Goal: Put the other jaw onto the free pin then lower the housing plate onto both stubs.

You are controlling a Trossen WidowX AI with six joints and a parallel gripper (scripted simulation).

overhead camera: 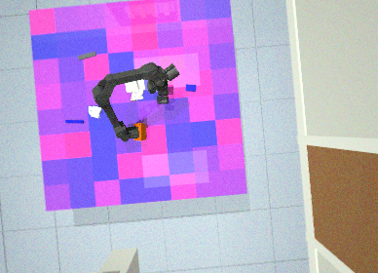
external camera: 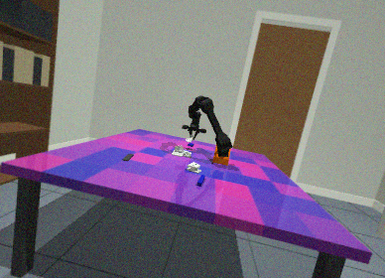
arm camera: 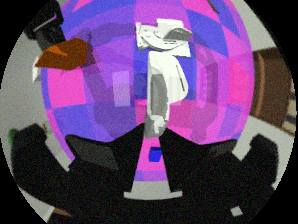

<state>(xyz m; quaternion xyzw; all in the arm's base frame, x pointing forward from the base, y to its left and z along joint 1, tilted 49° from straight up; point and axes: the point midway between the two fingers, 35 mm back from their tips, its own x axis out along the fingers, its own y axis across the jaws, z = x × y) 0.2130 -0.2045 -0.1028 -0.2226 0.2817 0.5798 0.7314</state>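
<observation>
Top, gripper: the gripper [overhead camera: 162, 97] [external camera: 192, 133] [arm camera: 150, 125] hung at 4 o'clock of the white base assembly [overhead camera: 134, 88] [external camera: 182, 151] [arm camera: 150, 42], not over it.
Top, white piece: a smaller white piece [overhead camera: 94, 111] [external camera: 193, 167], likely the housing plate, lay at 8 o'clock of the assembly.
Top, surface: patchwork table [overhead camera: 219, 154] [external camera: 278, 197] in pink, purple and blue; busy colours and shadows could have muddled a pin's edge.
Exterior, hold: fingers closed on the white loose jaw [external camera: 190, 139] [arm camera: 170, 80], raised off the table; pins too small to tell, perhaps hidden.
Exterior, risk: lowering from here would have missed the pin, as the jaw was still off to the side.
Exterior, room: grey walls, brown door [external camera: 283, 87] at 1 o'clock, bookshelf [external camera: 25, 102] at 10, pale tiled floor.
Wrist, grip: pinched at one end, so a push on the far end could have twisted it.
Wrist, aim: assembly at 12 o'clock beyond the jaw; poor phase would have set tooth on tooth, and a sideways knock could have shifted the assembly.
Wrist, later risk: unmeshed teeth or a jaw riding high would likely have left the plate tilted.
</observation>
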